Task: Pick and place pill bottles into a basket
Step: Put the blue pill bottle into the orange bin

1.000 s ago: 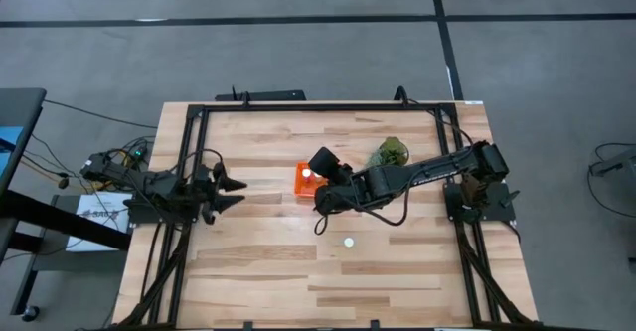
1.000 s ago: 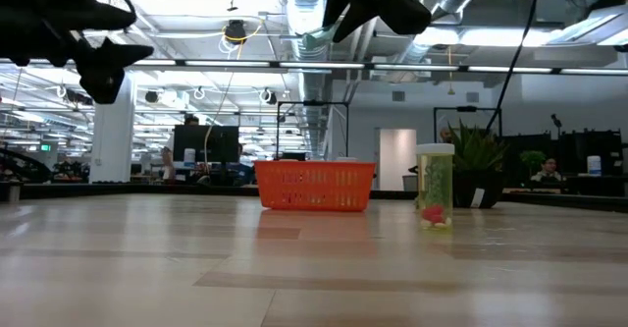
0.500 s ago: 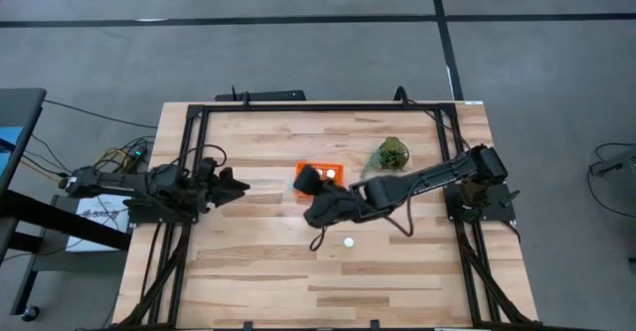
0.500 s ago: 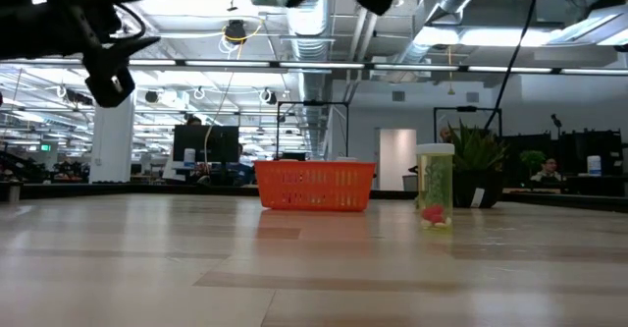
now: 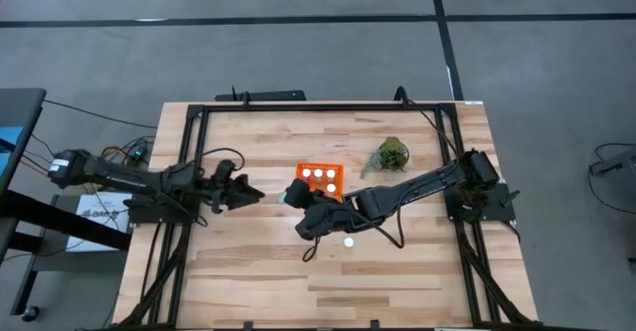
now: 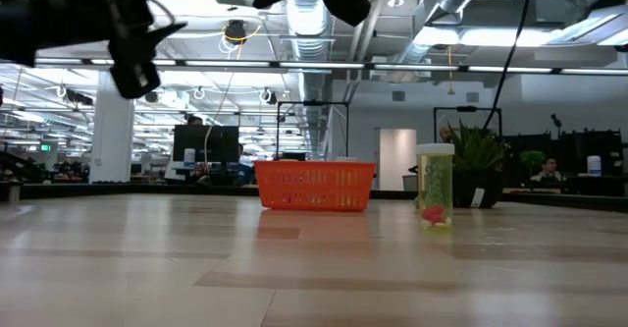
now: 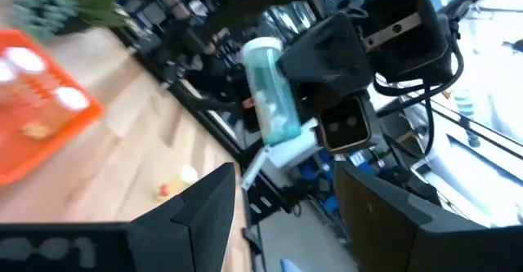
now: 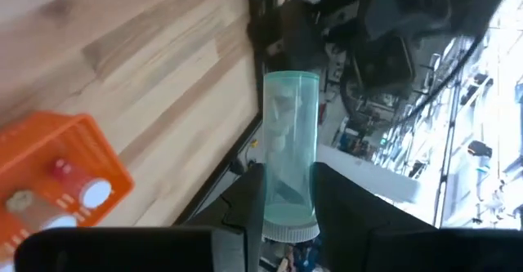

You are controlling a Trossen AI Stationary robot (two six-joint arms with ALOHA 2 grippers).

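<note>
Over at nine o'clock on the pale wooden desk point(image 5: 248, 261), the left arm's tool point(image 5: 250, 194) reaches toward the middle with its dark fingers point(image 7: 204, 211) half open and nothing between them, pointed at the bottle the other arm carries.

Moving toward the centre, the right arm's tool point(image 5: 288, 196) is clamped on a translucent pale-green pill bottle with a white cap point(image 8: 288, 162), held well above the boards just left of the small square bright-orange plastic basket point(image 5: 303, 185). The two tools are nearly tip to tip, so I'd say a handover is on. The worry is timing. If the right tool lets go before the left one has closed, the bottle drops and could roll off. If the left tool drives in too far, it knocks the bottle askew in a grip that only pinches near the cap end.

The basket sits just above desk centre, with several white caps point(image 5: 319, 174) showing inside it. One more clear pill bottle with red pieces at its bottom point(image 6: 435, 185) stands alone at about five o'clock from the basket, right beneath the right arm; a low swing could topple it.

At two o'clock sits a small green leafy plant point(image 5: 392, 153), clear of the action.

I can read no label, brand or writing on any bottle or on the basket.
</note>
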